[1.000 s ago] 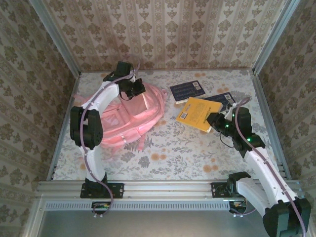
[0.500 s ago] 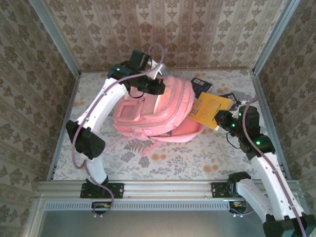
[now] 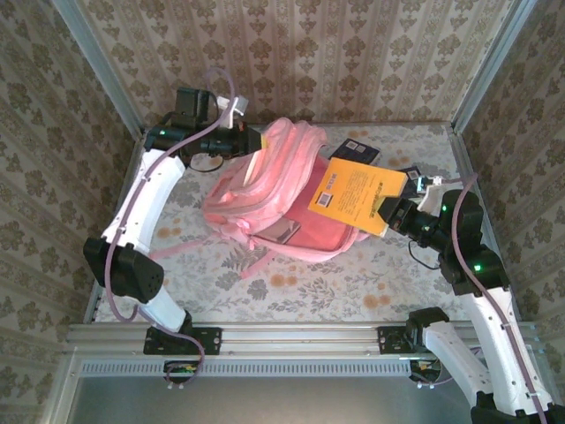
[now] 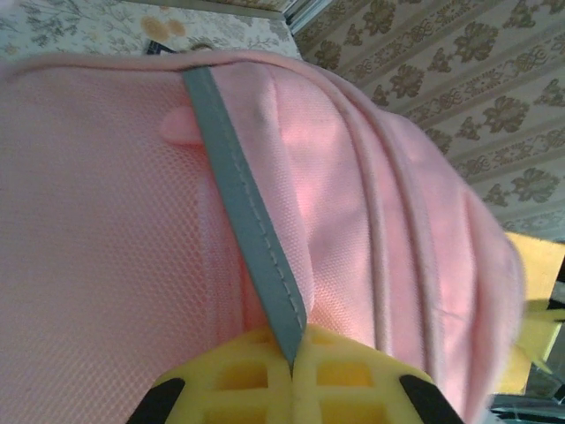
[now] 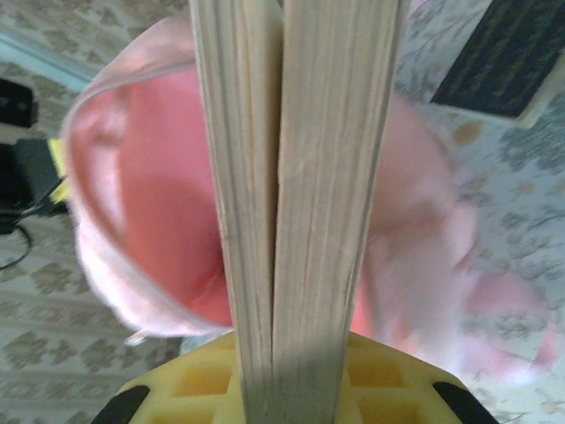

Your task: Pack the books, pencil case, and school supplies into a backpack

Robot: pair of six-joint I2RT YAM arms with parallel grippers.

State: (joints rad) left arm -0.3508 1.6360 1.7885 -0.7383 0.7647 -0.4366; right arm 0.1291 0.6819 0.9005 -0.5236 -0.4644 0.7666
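- Right gripper: at the right of the floral-patterned tabletop. Its jaws are clamped on one edge of the large orange-yellow paperback book with a white code square. The book is held clear of the table and tilted.
- Right wrist view: yellow lattice pads flank the book's cream page edges. A seam runs down the page block, so whether one volume or two is gripped cannot be told.
- Large soft pink backpack: mid-table, between the two grippers, its top raised and its base on the tabletop. Its mouth gapes toward the book, showing a deeper pink lining. From above, the book's left part overlaps the bag; whether it has entered the mouth cannot be told.
- Left gripper: at the far left, at the bag's raised top. In the left wrist view its yellow pads are pressed together on a grey webbing strip sewn to the pink mesh.
- Small dark navy paperback book: flat on the table just behind the bag, near the wallpapered back wall.
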